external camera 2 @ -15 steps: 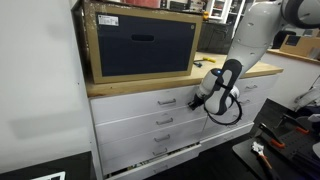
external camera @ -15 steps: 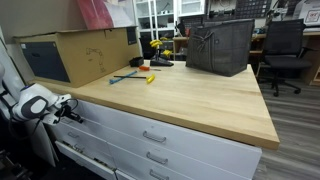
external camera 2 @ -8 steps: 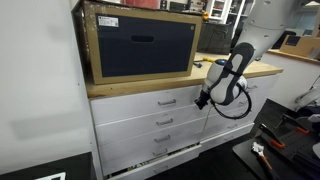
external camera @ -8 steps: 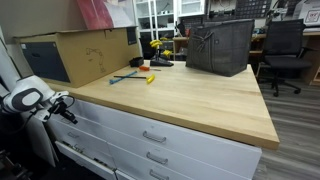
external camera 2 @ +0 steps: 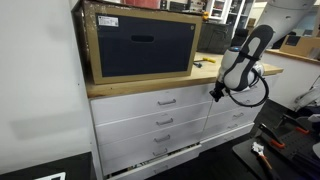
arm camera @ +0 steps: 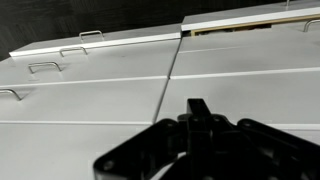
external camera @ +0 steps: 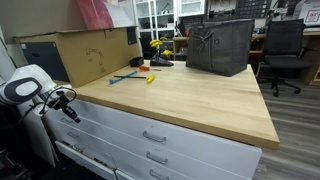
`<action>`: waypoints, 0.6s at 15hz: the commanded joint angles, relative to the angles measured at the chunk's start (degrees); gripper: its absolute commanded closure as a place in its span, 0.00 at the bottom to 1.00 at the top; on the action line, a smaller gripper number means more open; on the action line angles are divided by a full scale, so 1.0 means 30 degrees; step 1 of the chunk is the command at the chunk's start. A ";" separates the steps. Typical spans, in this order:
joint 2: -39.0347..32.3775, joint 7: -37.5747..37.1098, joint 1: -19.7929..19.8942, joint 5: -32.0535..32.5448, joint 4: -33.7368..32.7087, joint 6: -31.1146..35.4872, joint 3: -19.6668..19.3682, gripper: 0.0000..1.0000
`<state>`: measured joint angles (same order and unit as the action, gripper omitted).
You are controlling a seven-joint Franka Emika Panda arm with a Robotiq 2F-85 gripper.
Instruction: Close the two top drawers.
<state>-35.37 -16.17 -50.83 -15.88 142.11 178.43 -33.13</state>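
The hand [external camera 2: 214, 95], fingers pinched together, has backed away from the top drawers [external camera 2: 150, 104].

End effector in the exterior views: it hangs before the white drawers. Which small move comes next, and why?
Probably slide the shut black end effector sideways and press the flat white metal top drawer beside it. The white top drawer below the brown cardboard box looks flush; this one's state I cannot tell.
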 commanded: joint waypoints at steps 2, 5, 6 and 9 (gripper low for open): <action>0.1530 -0.0424 -0.0881 0.1491 0.1553 -0.0934 -0.2329 1.00; 0.1551 -0.0362 -0.1382 0.2148 0.1742 -0.1028 -0.3745 1.00; 0.1488 -0.0410 -0.1488 0.2192 0.1655 -0.0880 -0.4148 1.00; 0.1595 -0.0191 -0.1384 0.2331 0.1404 -0.0562 -0.4678 1.00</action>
<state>-32.98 -16.18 -54.09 -10.45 145.95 177.25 -45.06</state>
